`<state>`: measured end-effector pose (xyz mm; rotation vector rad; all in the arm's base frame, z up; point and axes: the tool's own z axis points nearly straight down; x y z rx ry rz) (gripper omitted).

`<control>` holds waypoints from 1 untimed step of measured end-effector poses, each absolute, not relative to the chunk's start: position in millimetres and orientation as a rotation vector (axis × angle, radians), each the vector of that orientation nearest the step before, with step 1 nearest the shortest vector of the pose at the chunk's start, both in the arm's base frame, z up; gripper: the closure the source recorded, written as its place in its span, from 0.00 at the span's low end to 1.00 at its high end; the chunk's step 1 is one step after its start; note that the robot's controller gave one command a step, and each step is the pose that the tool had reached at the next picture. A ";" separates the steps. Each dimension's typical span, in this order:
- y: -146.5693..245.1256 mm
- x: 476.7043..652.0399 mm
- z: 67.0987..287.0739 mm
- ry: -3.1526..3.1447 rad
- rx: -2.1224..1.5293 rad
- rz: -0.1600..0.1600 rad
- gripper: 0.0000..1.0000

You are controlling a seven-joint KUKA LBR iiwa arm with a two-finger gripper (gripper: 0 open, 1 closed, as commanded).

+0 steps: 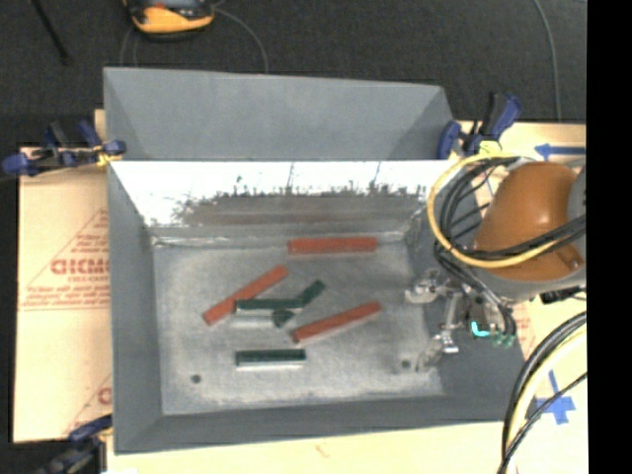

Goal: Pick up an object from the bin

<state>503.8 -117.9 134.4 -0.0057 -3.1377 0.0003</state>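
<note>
Tool [441,326], grip unclear, hangs at right of the bin [130,294]; nearest red bar [336,322] lies leftward, apart.

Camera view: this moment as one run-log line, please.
gripper: by right wall of bin | nearest: red bar, lying flat, untouched | also: green bar near front

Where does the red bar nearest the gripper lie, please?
In the camera view the red bar lies mid-floor, right of the green pieces, left of the gripper.

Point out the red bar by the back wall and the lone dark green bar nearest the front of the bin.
Red bar [333,246], camera view, its middle.
Dark green bar [270,358], camera view, its middle.
</note>
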 end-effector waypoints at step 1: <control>-117.8 505.8 137.8 -3.145 0.000 0.003 0.00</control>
